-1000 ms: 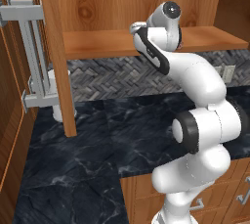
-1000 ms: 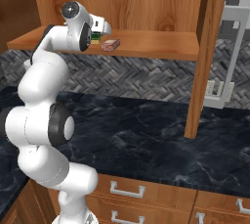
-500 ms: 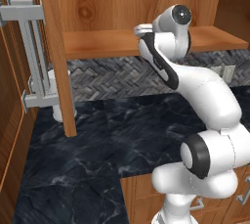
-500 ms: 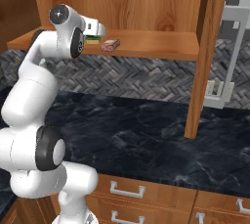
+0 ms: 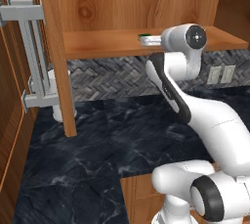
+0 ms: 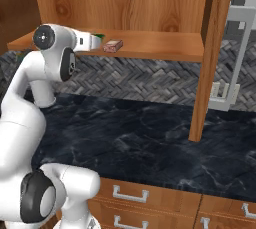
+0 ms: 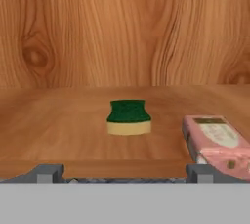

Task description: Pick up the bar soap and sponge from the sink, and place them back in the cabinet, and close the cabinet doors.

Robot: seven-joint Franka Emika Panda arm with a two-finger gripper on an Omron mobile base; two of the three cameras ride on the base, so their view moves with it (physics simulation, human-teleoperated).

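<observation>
- Simulated kitchen: dark marble desk (image 6: 150, 138) below, herringbone grey tile backsplash (image 6: 150, 80) behind, and above it the warm brown wood-grain wall cabinet (image 6: 130, 3) standing open, its wooden shelf (image 7: 63, 120) at the arm's working height.
- Small rectangular sponge, green top over yellow layer (image 7: 129, 117), sits on the shelf, free of any grip. In the hand view it lies dead ahead of the gripper (image 7: 124, 173), deeper in toward the back panel, roughly centred between the finger tips.
- Pinkish-brown bar soap with paler top (image 7: 217, 145) also rests on the shelf, near the front edge, off to the right of the sponge in the hand view and apart from it; its long axis runs roughly front-to-back.
- Gripper: finger tips spread wide apart at the shelf's front lip, nothing between them.
- Judgement: both items look stowed; the remaining work is the two brown raised-panel cabinet doors. One door (image 6: 212, 58) stands swung out edge-on with its grey metal bar handle (image 6: 240, 58) well to the right of the gripper; the other door (image 5: 53, 56) stands out to the left. The arm must come out clear of the shelf before either swings.
</observation>
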